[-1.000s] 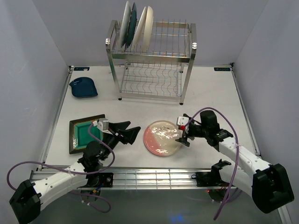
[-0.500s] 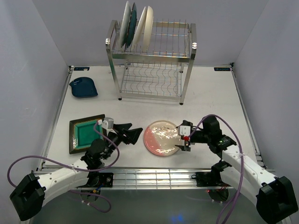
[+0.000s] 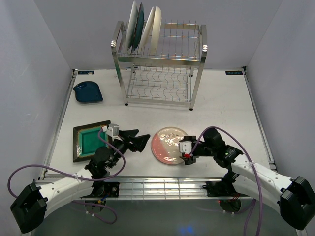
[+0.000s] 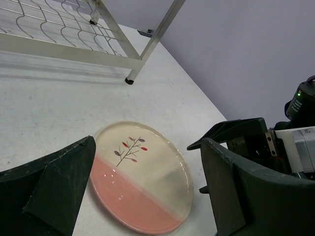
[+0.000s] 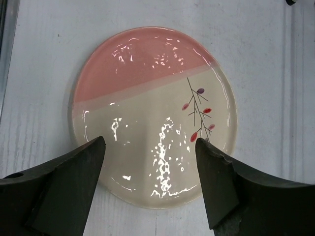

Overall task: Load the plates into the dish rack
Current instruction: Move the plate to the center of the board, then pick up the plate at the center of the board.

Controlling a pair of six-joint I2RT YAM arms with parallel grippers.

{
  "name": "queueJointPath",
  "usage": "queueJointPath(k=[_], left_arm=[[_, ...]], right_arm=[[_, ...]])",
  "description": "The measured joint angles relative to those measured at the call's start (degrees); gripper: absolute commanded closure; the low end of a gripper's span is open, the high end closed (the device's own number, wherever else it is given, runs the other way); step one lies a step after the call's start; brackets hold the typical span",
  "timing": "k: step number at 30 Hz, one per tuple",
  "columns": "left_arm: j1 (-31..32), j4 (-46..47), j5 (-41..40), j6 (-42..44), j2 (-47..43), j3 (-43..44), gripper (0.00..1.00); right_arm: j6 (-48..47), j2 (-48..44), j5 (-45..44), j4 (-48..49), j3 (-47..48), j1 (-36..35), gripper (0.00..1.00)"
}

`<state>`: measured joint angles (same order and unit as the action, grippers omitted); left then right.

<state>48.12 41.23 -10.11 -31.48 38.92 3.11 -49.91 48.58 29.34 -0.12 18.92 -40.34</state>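
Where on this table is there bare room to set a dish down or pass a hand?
Bare: the right side, between the steel wire dish rack and the table's right edge; also the strip between rack and pink-and-cream round plate. Crowded: near centre, where both arms' open jaws flank that plate, with the square green plate beside.

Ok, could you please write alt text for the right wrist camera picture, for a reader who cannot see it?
A round plate, pink on its upper part and cream below with a small branch drawing, lies flat on a white table. The open right gripper frames the plate's lower edge with its two dark fingers.
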Motion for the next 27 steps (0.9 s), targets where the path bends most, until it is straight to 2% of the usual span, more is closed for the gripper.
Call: queueJointPath(k=[5,11,18,25,27], left_arm=[[0.0,-0.02,1.66,0.59,1.33,0.0,0.02],[0.0,-0.48,4.74,1.07,5.62,0.57,0.02],[0.0,-0.5,5.46,1.05,5.92,0.72,0.02],[0.0,-0.48,5.46,1.07,5.75,0.72,0.02],[0.0,-0.5,5.51,1.07,5.75,0.72,0.02]], right_arm=[[-1.25,-0.2,-1.16,-1.79,-0.35,-2.36,0.26],[-3.1,0.85,0.02,-7.04,-0.35,-2.84,0.26],[-4.83,0.87,2.36,-11.52,-0.35,-3.21,0.29],[-4.46,4.81,-0.55,-11.23,-0.35,-8.48,0.4],[-4.13,6.36,-1.97,-10.34,-0.35,-9.57,0.46]])
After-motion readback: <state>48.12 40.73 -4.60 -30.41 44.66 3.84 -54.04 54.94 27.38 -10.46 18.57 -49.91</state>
